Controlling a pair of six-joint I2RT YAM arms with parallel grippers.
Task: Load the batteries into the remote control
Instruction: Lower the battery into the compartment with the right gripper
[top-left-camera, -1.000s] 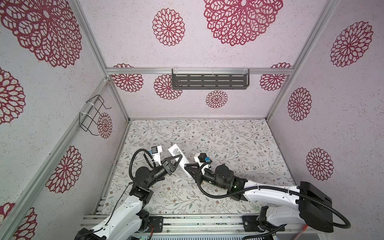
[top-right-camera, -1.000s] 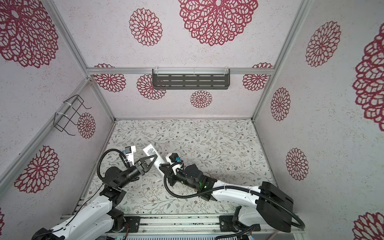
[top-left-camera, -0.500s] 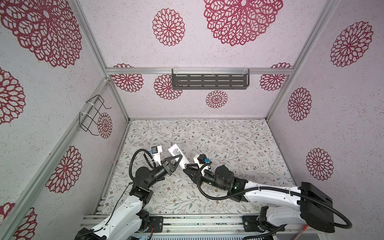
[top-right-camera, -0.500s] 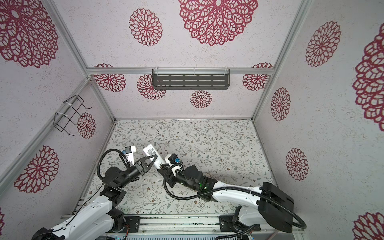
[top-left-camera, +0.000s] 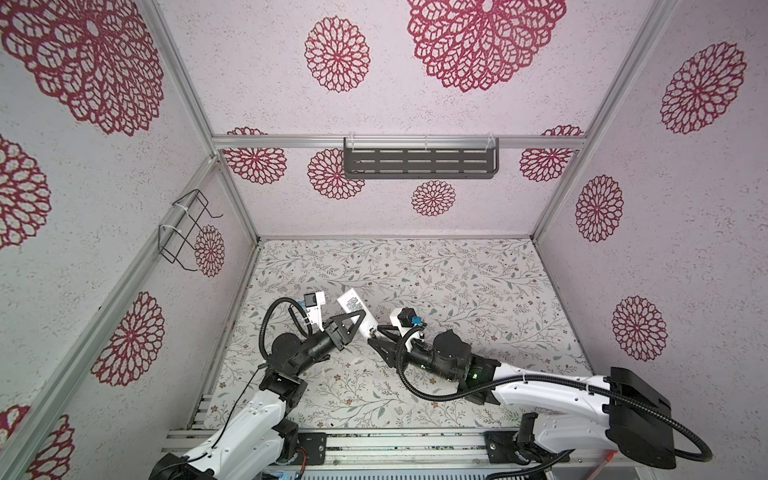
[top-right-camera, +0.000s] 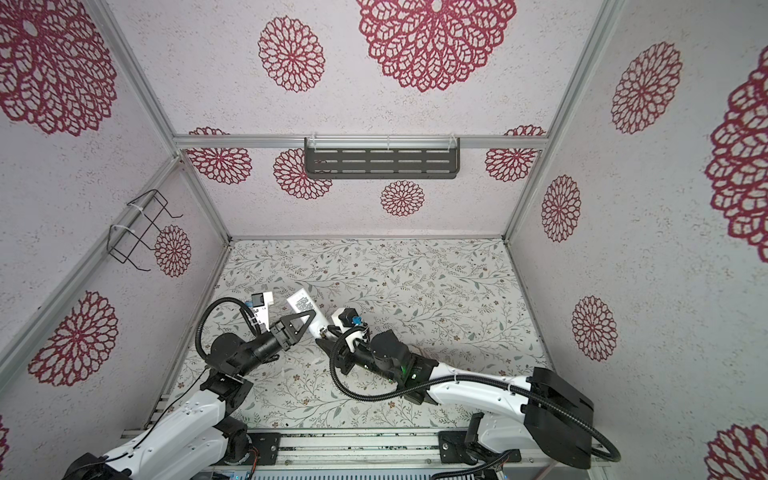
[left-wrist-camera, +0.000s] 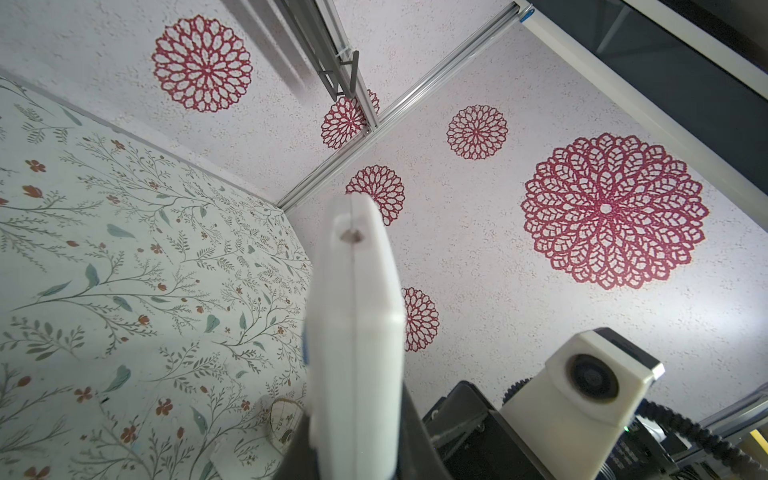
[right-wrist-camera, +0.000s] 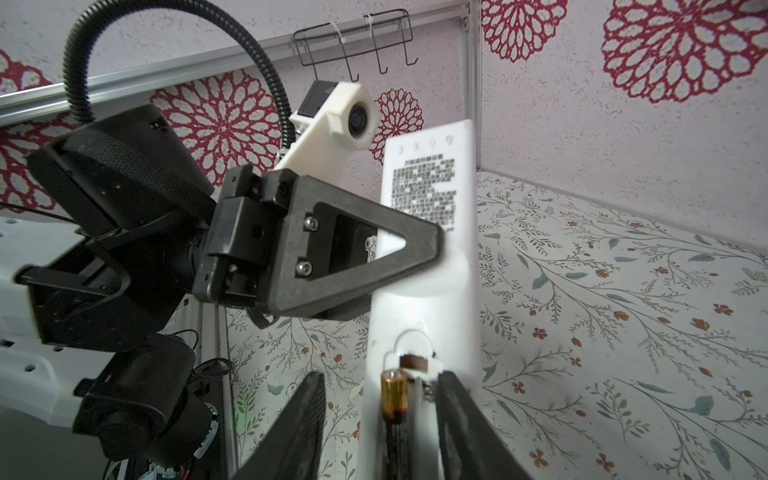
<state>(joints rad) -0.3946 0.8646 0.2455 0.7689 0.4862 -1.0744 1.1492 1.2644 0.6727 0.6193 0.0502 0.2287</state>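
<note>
- In both top views the remote (top-left-camera: 352, 306) (top-right-camera: 302, 308) is held up over the table (top-left-camera: 457, 291), left of centre and towards the near edge. It is tilted, with its sticker (top-left-camera: 353, 304) side up and its far end pointing away and left.
- The left jaws are clamped on the remote at about mid-length. One black triangular finger (top-left-camera: 347, 326) lies across the sticker side.
- The right jaws reach in from the right to the remote's near end. They look apart there, but this is small in these views.
- In the left wrist view the remote (left-wrist-camera: 357, 332) is seen edge-on, rising from between the left jaws, which are closed on its two broad faces.
- There is a small hole in the remote's far tip. The table lies to one side and the wall (left-wrist-camera: 498, 291) is behind.
- The right wrist camera (left-wrist-camera: 594, 374) is close by.
- In the right wrist view the remote's back faces the lens, with the sticker on its far half. The left jaws grip it just below the sticker.
- The compartment (right-wrist-camera: 415, 374) at the remote's near end is open.
- One battery (right-wrist-camera: 392, 399) lies in the compartment, with its gold band towards the contact at the inner end.
- The right jaws stand apart, with a finger (right-wrist-camera: 299, 424) on each side of the remote's end.
- One finger is clear of the remote and the other is just beside its edge. Neither touches the battery.
</note>
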